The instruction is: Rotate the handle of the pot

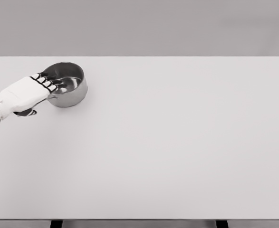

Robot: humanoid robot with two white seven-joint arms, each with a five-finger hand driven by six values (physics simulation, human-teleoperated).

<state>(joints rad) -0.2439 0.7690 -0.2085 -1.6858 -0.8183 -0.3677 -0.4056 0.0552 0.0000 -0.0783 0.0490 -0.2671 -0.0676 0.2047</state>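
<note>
A small steel pot [72, 85] stands on the white table [168, 142] near its far left corner. My left hand [43, 84] comes in from the left edge and lies over the pot's left side. Its dark fingers [53, 80] are stretched out and slightly spread across the rim, reaching into the bowl. The pot's handle points toward the lower left and is almost wholly hidden beneath my palm; only a short stub [52, 98] shows at the pot wall. A dark thumb tip [27, 113] peeks out below the palm. The right arm is out of sight.
The white table fills the view, its far edge against a grey wall and its front edge near the bottom of the picture. Dark table legs [56, 223] show below the front edge.
</note>
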